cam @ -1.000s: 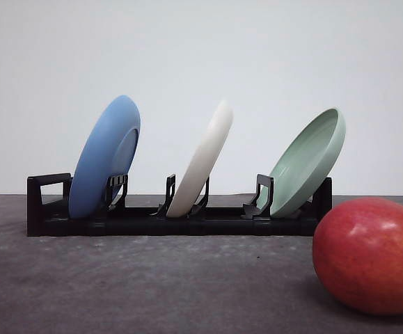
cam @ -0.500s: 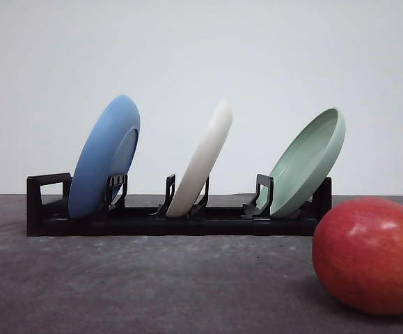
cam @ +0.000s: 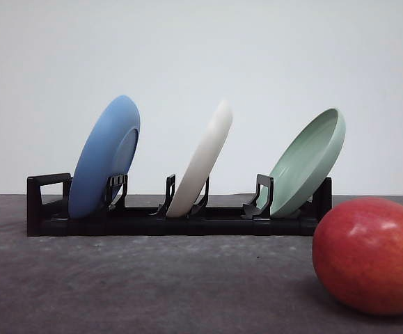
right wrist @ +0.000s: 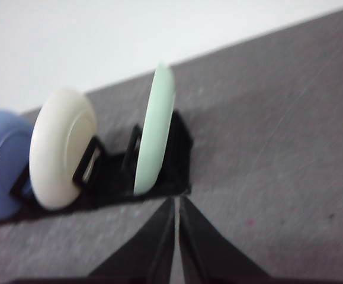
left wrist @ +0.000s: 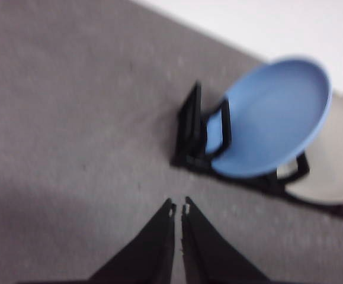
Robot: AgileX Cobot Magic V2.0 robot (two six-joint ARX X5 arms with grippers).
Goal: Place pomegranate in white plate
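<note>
- Front view: I see the pomegranate [cam: 369, 255] untouched on the table's [cam: 152, 285] right edge; white plate [cam: 202, 158] racked upright.
- Left gripper [left wrist: 178, 210] and right gripper [right wrist: 176, 203] both closed, empty; everything remains.

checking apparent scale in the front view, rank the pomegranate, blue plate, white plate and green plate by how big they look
1. blue plate and pale green plate: alike, no ranking.
2. pomegranate: looks almost as big, but nearest the camera and cut by the frame edge, so unsure.
3. white plate: seen nearly edge-on, thinnest.

rack: black rack [cam: 145, 221] on grey table [cam: 152, 285] | blue plate [cam: 104, 156] leaning at 9 o'clock end | pale green plate [cam: 309, 160] leaning at 3 o'clock end
</note>
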